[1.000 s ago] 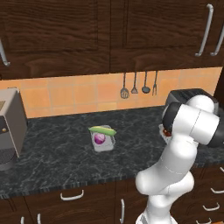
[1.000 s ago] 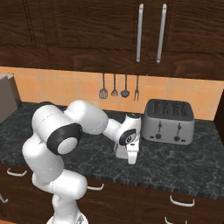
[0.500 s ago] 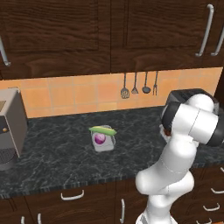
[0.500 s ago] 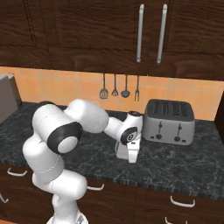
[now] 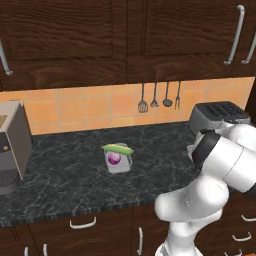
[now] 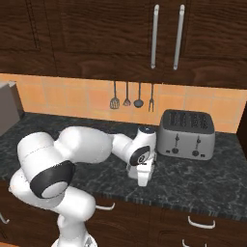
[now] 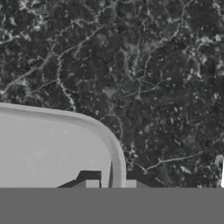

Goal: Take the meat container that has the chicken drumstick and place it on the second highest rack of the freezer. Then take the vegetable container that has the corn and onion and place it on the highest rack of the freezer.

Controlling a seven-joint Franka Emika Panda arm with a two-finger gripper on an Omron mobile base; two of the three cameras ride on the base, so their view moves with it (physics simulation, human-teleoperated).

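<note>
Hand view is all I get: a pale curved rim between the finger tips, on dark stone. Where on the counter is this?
Observer: The hand, shut on that pale container, is low on the black marble counter, just left of the silver four-slot toaster.
Operator: Is the vegetable tray close?
Observer: No. The small grey tray with the green corn cob and purple onion sits apart, mid-counter.
Operator: Anything above?
Observer: Four metal utensils hang on the orange tiles.

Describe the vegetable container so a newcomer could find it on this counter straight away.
Start at the dark marbled counter under the orange tile wall. Near its middle, between the grey appliance on the left and the toaster on the right, stands the vegetable container. It is the small pale tray with corn across its top and a purple onion.
</note>
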